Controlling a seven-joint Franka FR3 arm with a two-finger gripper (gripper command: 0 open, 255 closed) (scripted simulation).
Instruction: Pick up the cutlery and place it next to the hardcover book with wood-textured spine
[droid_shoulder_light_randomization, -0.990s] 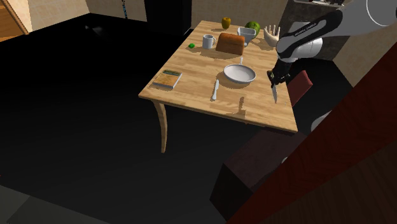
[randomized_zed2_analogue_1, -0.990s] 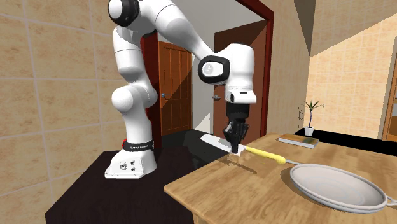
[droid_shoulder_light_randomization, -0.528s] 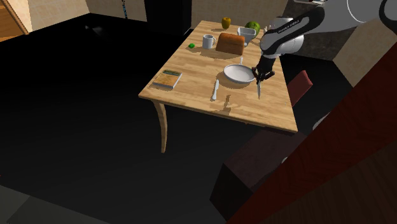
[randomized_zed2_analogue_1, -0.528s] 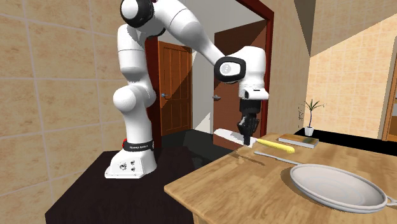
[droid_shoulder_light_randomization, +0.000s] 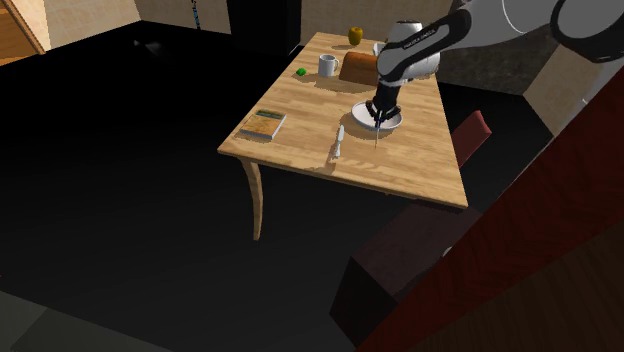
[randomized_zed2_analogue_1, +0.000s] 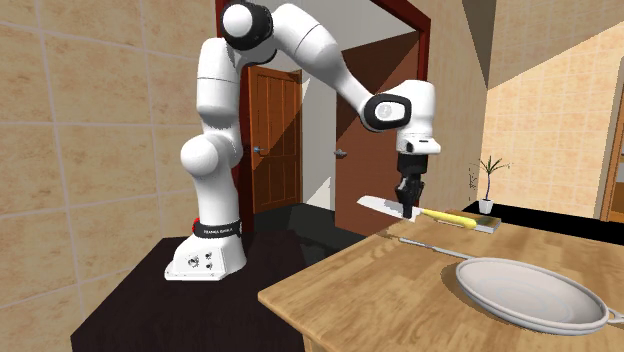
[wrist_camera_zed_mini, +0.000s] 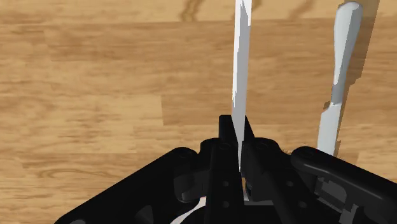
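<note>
While clamped in the gripper, the knife lies seemingly level (blade toward the second exterior view's left).

No text could be read. Small dark marks stood on the arm's base, lower left of the second exterior view. Faint lettering ran along the forearm. Both were illegible.

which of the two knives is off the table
The yellow-handled knife with the white blade, clasped in the black gripper above the wooden table; the plain pale knife lies flat on it.
</note>
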